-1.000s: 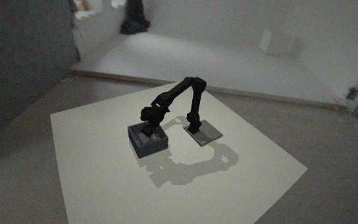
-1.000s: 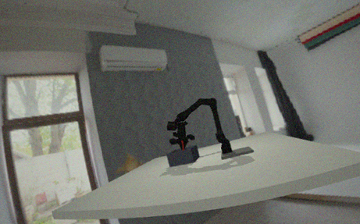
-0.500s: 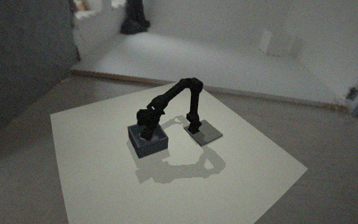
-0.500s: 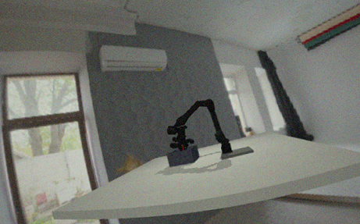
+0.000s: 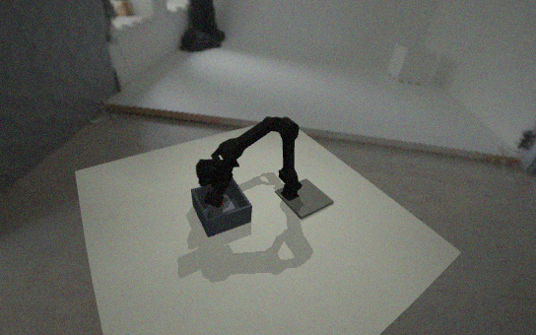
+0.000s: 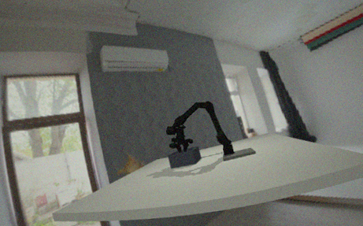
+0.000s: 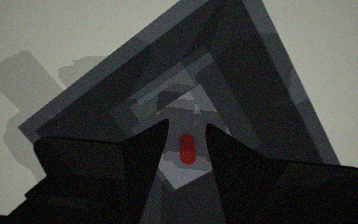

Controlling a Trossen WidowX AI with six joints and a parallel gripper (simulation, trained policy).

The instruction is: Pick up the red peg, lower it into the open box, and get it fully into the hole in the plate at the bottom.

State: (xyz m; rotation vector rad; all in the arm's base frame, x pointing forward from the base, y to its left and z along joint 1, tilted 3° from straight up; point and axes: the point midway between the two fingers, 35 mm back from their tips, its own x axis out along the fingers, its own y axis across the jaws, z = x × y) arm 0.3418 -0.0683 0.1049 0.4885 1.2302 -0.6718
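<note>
The tool (image 5: 215, 202) (image 6: 183, 150) (image 7: 187, 125) points down into the box (image 5: 234, 221) (image 6: 184, 158) (image 7: 295, 95), its fingers parted and holding nothing. In the wrist view the peg (image 7: 187, 150) shows in the gap between the two fingertips, with space on either side of it. The peg is inside the box, over the pale plate (image 7: 176, 179) at the bottom; how deep it sits in the hole, I cannot tell. The box's walls surround the peg, and the box stands on the tabletop (image 5: 163, 301) (image 6: 220, 188), near the arm's base plate (image 5: 315, 199) (image 6: 244, 153).
</note>
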